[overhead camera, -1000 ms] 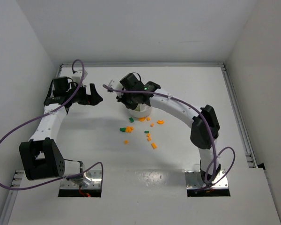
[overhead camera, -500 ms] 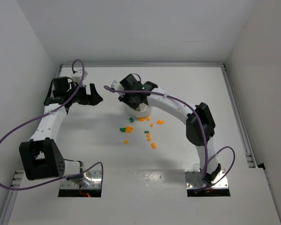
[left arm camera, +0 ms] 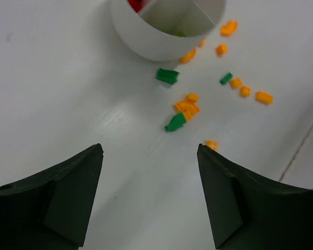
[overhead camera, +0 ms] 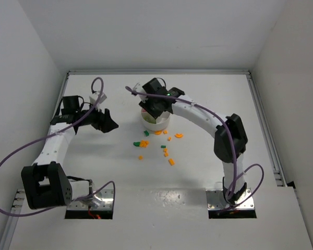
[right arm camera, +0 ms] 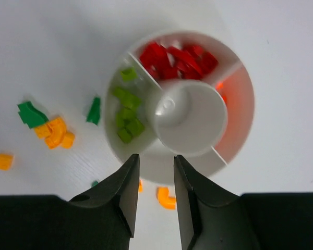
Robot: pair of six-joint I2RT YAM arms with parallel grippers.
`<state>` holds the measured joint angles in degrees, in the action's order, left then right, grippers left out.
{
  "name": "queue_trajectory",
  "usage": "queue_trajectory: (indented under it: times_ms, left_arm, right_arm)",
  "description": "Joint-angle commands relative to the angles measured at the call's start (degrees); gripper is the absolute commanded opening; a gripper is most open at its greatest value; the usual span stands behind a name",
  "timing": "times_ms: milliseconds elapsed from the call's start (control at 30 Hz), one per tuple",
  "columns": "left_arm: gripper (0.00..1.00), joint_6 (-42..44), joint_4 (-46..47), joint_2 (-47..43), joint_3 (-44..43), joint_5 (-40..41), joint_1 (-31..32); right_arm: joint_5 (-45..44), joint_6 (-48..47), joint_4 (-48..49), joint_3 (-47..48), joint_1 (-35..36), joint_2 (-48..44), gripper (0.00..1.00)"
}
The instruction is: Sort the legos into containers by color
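1. One round white dish [left arm camera: 146,41] is sitting out, carrying one central cup [right arm camera: 190,117].
2. Red bricks [right arm camera: 177,60] are piling in the wedge at 12 o'clock in the right wrist view, too tangled to count.
3. About six light green bricks [right arm camera: 128,112] are lying in the wedge at 9 o'clock.
4. Three dark green bricks [left arm camera: 167,76] are lying loose outside the dish.
5. Roughly ten orange bricks [left arm camera: 264,97] are lying loose, between 4 and 7 o'clock of the dish in the top view.
6. Two grippers are showing, the left gripper [left arm camera: 148,151] and the right gripper [right arm camera: 155,159], two fingers each.

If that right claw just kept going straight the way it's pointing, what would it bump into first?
Most likely the round white dish: the right gripper points down at its near rim, between the green legos and the central cup. How far above it hangs is unclear.
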<state>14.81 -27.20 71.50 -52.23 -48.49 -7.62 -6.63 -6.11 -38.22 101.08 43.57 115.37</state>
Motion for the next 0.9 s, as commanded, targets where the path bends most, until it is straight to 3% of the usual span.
queue_trajectory:
  times_ms: [0, 133, 300, 467, 567, 867]
  left_arm:
    - [0.78, 12.0, -5.4, -4.3, 3.6, -6.7, 4.0]
    - [0.74, 19.8, -6.8, -7.0, 9.1, -2.5, 12.7]
    - [0.71, 19.6, 2.6, -8.1, 15.7, 5.6, 21.9]
    - [0.71, 23.2, 8.1, -2.3, 18.1, 8.1, 23.0]
    - [0.76, 27.4, 8.1, 3.1, 16.2, 7.4, 23.0]
    - [0.77, 35.2, 8.7, 14.4, 10.6, 7.9, 23.0]
  right_arm:
    - [-0.2, 5.7, 2.7, -5.6, -5.4, -9.1, 0.33]
    - [1.4, 6.3, 2.7, -10.7, -11.1, -13.2, 0.33]
    - [2.7, 6.3, 3.2, -11.9, -15.9, -14.4, 0.33]
    - [5.2, 5.8, 2.7, -11.9, -19.1, -14.9, 0.33]
    - [6.5, 5.8, 2.7, -11.9, -19.8, -14.9, 0.33]
    - [7.5, 5.2, 2.2, -11.9, -21.3, -14.9, 0.34]
